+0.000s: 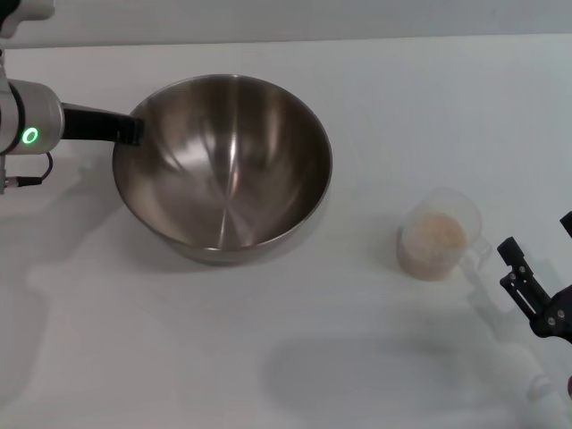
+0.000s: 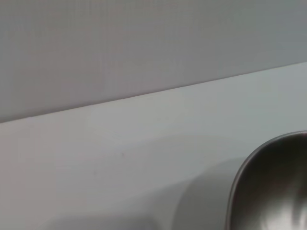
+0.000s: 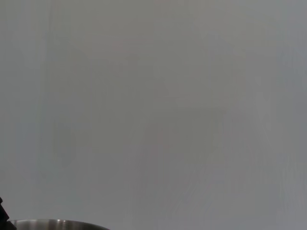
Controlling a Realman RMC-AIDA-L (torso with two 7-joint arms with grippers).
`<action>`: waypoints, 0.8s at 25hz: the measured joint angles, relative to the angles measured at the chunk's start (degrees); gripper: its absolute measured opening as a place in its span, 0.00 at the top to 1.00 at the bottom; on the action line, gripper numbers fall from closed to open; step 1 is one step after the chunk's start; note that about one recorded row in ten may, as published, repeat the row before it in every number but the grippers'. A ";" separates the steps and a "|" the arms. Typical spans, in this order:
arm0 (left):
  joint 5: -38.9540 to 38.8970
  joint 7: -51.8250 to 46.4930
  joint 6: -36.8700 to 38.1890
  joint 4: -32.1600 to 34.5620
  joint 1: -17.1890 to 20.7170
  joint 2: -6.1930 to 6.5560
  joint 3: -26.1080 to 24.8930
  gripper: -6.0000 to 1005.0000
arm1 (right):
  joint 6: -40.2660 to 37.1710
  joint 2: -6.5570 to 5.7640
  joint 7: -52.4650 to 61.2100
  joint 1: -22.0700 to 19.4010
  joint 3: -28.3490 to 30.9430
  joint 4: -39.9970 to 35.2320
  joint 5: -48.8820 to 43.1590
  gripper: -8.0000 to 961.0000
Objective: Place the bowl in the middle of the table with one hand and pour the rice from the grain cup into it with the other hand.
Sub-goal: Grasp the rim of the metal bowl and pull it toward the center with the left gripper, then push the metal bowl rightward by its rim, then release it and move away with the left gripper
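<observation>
The bowl (image 1: 223, 168) stands on the white bench (image 1: 268, 357), a little toward the left edge and nearer to the far edge than to the near one. Its inside is shiny and no grain lies in it. The left end effector (image 1: 134, 131) reaches in from the left edge of the bench and touches the left rim of the bowl; its dark fingers are at the rim, but I cannot tell if they pinch the rim or only lie against it. A green ring light (image 1: 30, 136) glows on the left arm. In the left wrist view only one part of the bowl (image 2: 273, 187) shows, with the bench (image 2: 120, 167) and its far edge behind.

The grain cup (image 1: 438, 234) stands upright toward the right edge of the bench, well apart from the bowl. The rice (image 1: 438, 234) fills its lower part. The right end effector (image 1: 529, 290) is near the right edge, just beside the cup and not touching it; only one part of it shows, but it is spread. In the right wrist view a strip of the bowl's rim (image 3: 57, 224) shows.
</observation>
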 joint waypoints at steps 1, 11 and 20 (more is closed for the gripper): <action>-0.38 0.32 -0.52 0.02 -0.09 -0.01 -0.58 0.94 | 0.00 -0.01 0.00 0.00 0.00 0.00 0.00 0.20; -8.88 6.43 -7.90 3.73 -1.86 0.03 -10.84 0.95 | 0.16 0.02 0.08 0.06 0.00 0.00 0.00 0.20; -12.90 10.26 -13.71 2.84 -0.27 0.11 -13.09 0.95 | 0.88 0.08 0.09 0.31 -0.69 0.00 0.01 0.20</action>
